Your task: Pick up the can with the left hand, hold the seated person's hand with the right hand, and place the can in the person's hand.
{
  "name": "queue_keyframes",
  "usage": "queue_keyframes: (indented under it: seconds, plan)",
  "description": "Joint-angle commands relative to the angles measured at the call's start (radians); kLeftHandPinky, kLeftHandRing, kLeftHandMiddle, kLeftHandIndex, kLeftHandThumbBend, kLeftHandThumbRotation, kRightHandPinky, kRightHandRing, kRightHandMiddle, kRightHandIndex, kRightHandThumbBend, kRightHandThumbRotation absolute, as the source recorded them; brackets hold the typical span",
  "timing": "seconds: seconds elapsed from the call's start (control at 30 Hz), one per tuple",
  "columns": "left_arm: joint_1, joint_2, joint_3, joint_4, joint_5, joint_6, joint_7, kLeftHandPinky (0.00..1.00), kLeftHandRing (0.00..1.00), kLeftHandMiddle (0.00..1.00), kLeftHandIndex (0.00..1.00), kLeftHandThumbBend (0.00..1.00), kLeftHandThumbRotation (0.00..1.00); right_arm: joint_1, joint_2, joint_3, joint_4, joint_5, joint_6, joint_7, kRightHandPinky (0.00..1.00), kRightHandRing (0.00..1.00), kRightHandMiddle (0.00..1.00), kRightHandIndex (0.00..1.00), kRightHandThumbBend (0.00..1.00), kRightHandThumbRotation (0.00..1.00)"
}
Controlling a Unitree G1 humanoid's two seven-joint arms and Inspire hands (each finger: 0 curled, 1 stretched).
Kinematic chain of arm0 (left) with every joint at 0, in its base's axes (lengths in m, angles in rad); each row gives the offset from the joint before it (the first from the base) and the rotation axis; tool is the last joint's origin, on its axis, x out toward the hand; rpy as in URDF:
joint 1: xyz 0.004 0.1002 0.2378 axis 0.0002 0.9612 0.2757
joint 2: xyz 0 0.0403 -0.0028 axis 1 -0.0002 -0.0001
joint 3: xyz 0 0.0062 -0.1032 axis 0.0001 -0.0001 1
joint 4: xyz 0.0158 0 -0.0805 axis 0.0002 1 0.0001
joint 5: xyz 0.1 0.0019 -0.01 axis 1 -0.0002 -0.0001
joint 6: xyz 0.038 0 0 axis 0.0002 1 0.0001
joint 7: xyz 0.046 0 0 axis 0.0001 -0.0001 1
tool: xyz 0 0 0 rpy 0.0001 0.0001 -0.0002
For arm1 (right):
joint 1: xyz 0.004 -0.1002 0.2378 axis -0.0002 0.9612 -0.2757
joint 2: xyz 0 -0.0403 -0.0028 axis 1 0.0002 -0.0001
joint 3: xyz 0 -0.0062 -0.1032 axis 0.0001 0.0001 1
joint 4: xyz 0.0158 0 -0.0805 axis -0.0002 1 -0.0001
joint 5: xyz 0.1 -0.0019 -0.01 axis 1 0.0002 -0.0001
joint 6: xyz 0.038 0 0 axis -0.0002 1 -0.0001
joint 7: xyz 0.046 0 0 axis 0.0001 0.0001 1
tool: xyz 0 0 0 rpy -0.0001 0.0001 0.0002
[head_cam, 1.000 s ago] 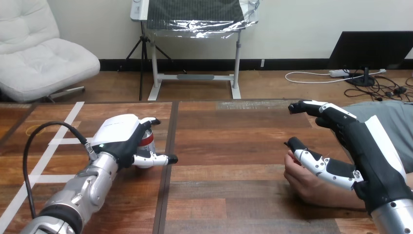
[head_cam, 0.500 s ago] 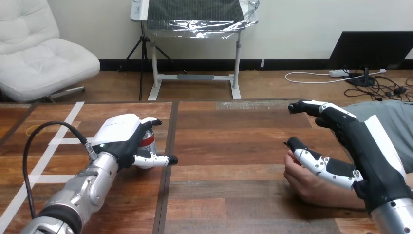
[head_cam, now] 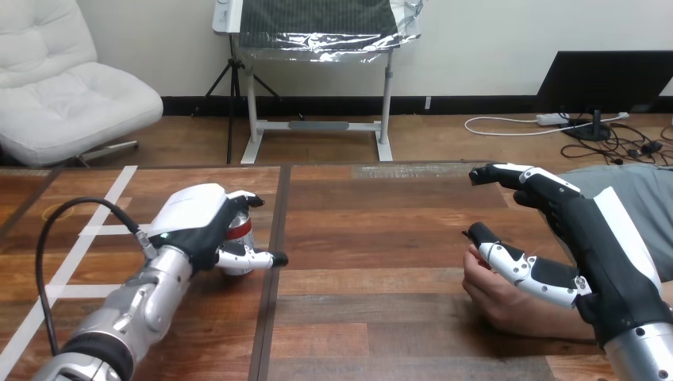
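Observation:
A red and silver can [head_cam: 239,232] stands upright on the wooden table [head_cam: 373,230] at the left. My left hand [head_cam: 194,222] is open around it from the left, fingers reaching over its far side and thumb across its near side. At the right, the person's hand [head_cam: 508,298] rests on the table. My right hand [head_cam: 591,238] hovers over it, open, with fingers stretched out above and the thumb held in the air well above the person's hand. I see no fingers curled round that hand.
White tape lines [head_cam: 67,266] cross the table's left part. A dark seam [head_cam: 270,278] runs front to back just right of the can. The person's torso [head_cam: 635,186] shows at the right edge.
My left hand, still open around the can, has closed slightly, the thumb drawing in a little. The right hand and the person's hand have not moved.

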Motion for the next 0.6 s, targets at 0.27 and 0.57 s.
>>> queue_keyframes:
  seconds: [0.27,0.57]
  plan:
    - [-0.016,0.013,0.018,-0.034,-0.029,0.041,-0.042,0.63,0.71,0.74,0.72,0.76,0.24,-0.072,-0.023,-0.012,-0.029,-0.001,-0.008,0.003,0.88,0.88,0.85,0.73,0.45,0.0]
    - [-0.017,0.017,0.024,-0.049,-0.031,0.07,-0.083,0.59,0.68,0.73,0.69,0.73,0.17,-0.071,-0.025,-0.015,-0.032,-0.001,-0.005,0.007,0.88,0.88,0.85,0.73,0.45,0.0]
